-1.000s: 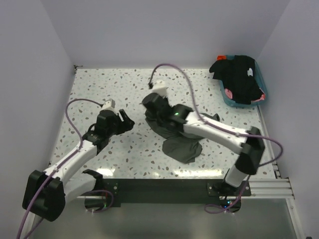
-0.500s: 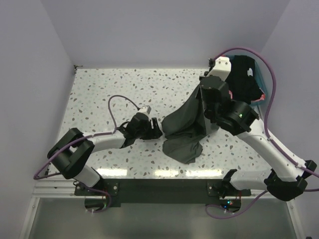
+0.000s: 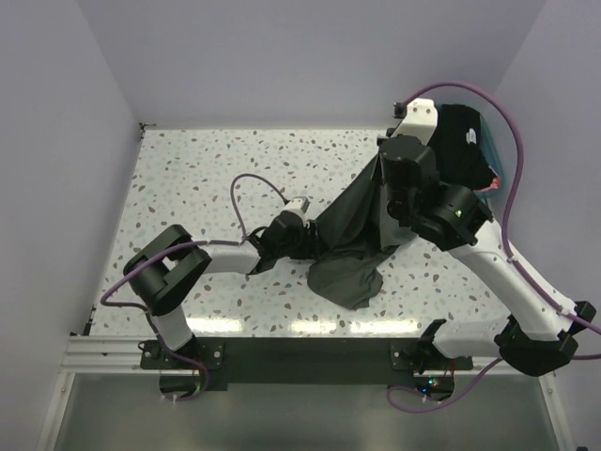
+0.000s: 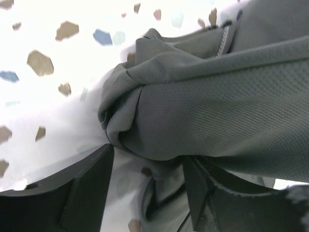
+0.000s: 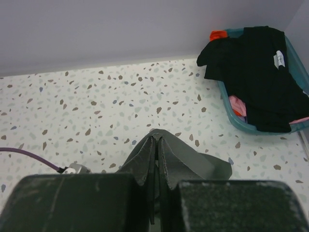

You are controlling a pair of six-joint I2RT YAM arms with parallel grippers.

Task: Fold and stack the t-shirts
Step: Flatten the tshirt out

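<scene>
Risk: the left gripper (image 4: pixel 147 162), jaws apart, straddles a bunched fold of the olive-grey t-shirt (image 3: pixel 352 235). Closing there would likely trap several layers, and the shirt would not spread flat. The right gripper (image 5: pixel 155 164) is clamped on a peak of the same shirt, held above the table (image 3: pixel 188 169). The shirt's lower part lies heaped below and to the left of this gripper.
</scene>
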